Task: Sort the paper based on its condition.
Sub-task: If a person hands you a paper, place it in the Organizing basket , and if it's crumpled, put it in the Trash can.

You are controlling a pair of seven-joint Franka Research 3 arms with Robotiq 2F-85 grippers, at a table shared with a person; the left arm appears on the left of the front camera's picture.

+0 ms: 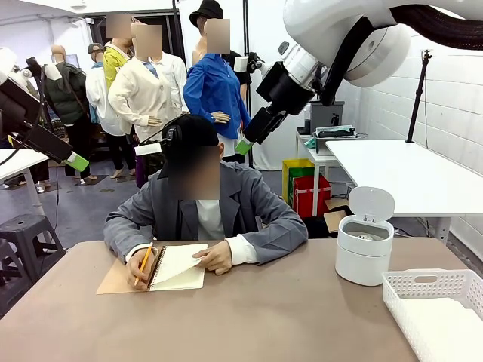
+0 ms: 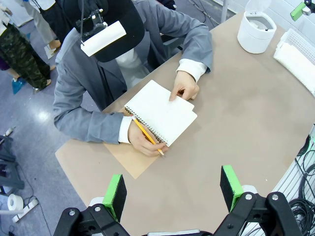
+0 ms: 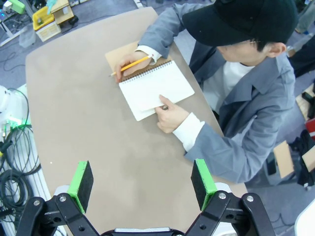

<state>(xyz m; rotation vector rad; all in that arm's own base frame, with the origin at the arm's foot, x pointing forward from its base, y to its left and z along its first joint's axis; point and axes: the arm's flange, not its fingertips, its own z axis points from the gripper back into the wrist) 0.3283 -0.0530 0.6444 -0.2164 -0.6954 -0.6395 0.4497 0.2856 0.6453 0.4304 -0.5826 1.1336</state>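
On the worktop, front view read as a dial, where is the paper? (K.)

Paper lies at about 10 o'clock from the worktop's middle, just in front of the seated person. It is the top white sheet on an open pad, with the spiral binding along one side. The brown cover is laid out flat at the sheet's 9 o'clock. (M.)

Condition of the sheet? (K.)

Plain white, and I can make out no marks. Mostly flat, though the edge at its 3 o'clock lifts a little under the person's free hand. From the left wrist view that edge sits slightly offset from the page beneath. Cannot tell whether it is torn loose from the binding. The other hand holds a yellow pencil at the binding side. (M.)

Tools? (K.)

Left tool has its green pads wide apart with nothing between them, high above the worktop. Right tool is the same, spread and empty, looking down on the pad. (M.)

Anything else on the surface? (K.)

White bin with its lid up at 3 o'clock, and a white basket at 4 o'clock, near the worktop's edge. (M.)
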